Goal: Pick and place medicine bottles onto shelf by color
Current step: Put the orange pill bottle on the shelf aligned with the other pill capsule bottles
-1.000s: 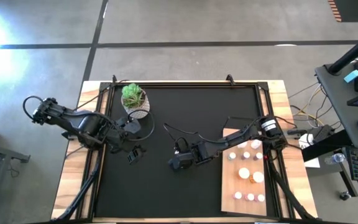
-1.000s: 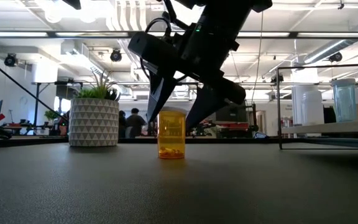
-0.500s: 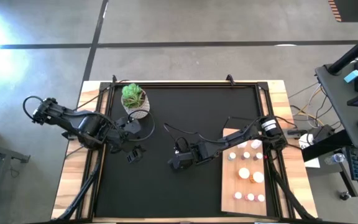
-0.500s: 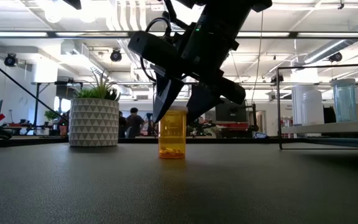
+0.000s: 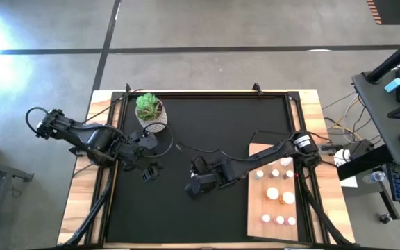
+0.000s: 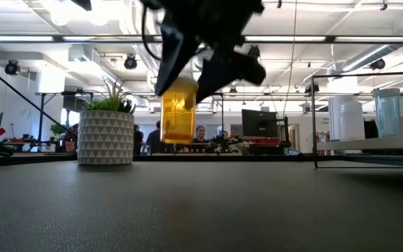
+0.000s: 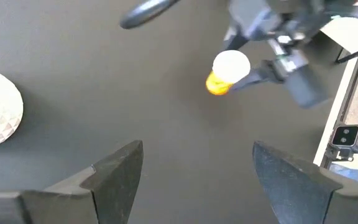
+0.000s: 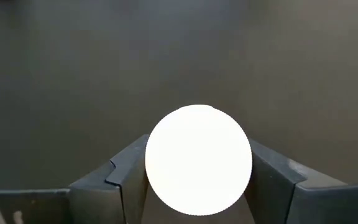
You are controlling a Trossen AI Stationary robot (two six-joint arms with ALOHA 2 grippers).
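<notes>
right pincer (image 6: 187,77) clamped on amber bottle (image 6: 178,112), clear above black mat (image 6: 201,210) | left pincer (image 7: 194,174) apart, beside potted plant (image 5: 149,110)

Ceiling lamps (image 6: 61,14) glare brightly; the white cap (image 8: 198,160) is overexposed and the left wrist view blurred.

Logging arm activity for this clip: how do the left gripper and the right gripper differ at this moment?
The right gripper is shut on an amber bottle with a white cap, lifted clear of the black mat; the left gripper is open and holds nothing. The right gripper is out over the mat's middle, left of the wooden shelf; the left gripper waits near the potted plant. Both have dark two-finger jaws.
</notes>
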